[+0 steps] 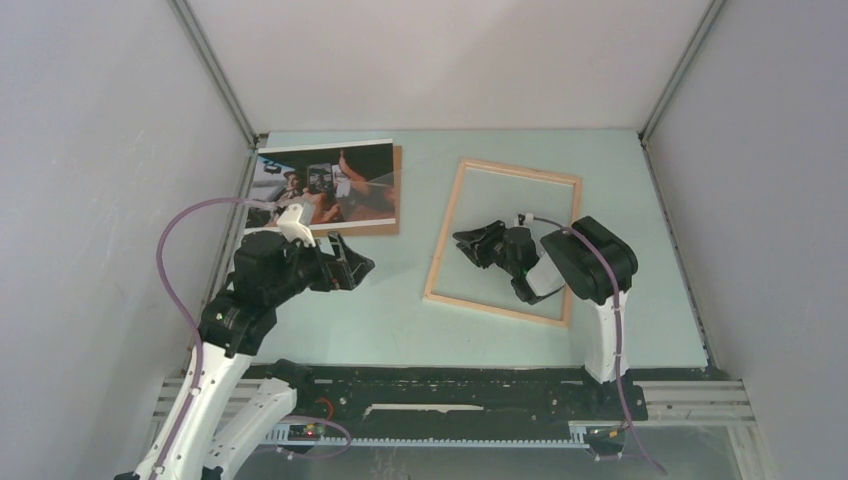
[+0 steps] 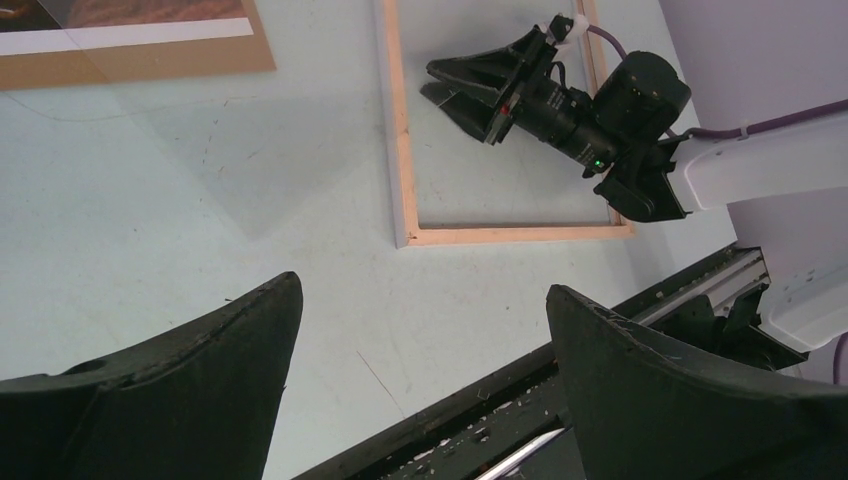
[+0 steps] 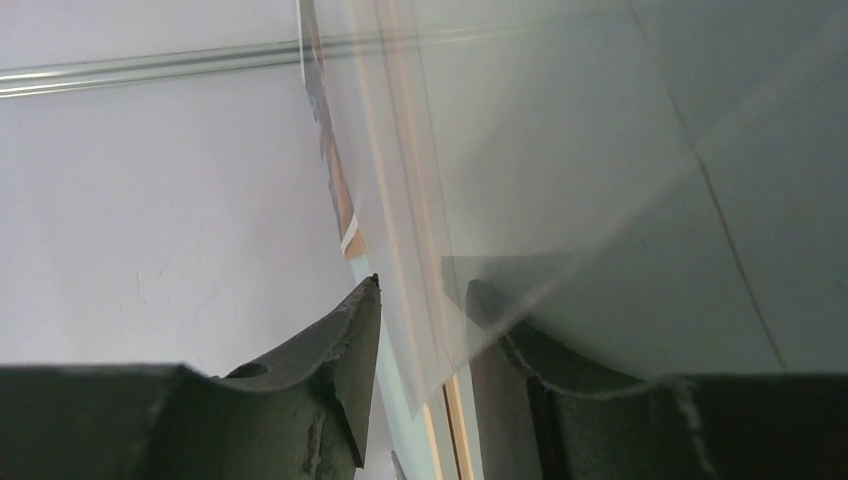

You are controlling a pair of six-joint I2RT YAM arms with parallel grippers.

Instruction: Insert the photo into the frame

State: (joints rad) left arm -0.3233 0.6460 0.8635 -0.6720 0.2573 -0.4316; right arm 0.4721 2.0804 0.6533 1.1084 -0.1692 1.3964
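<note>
- The desk point(image 1: 380, 320): plain pale mint green.
- The frame point(image 1: 441, 245), just three o'clock of centre: light natural wood, clear pane.
- The photo point(image 1: 330, 185), at ten o'clock: dark, blue and skin tones, white border.
- The board point(image 2: 150, 62) under it: plain brown.
- The left tool point(image 1: 355, 265) and right tool point(image 1: 475, 243): black.
- The cable point(image 1: 165, 260), at eight o'clock: purple.

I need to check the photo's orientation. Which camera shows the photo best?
Top external: nearly the whole photo lies picture side up, far left. Left wrist catches only its white lower edge; right wrist only a thin blurred sliver.
</note>
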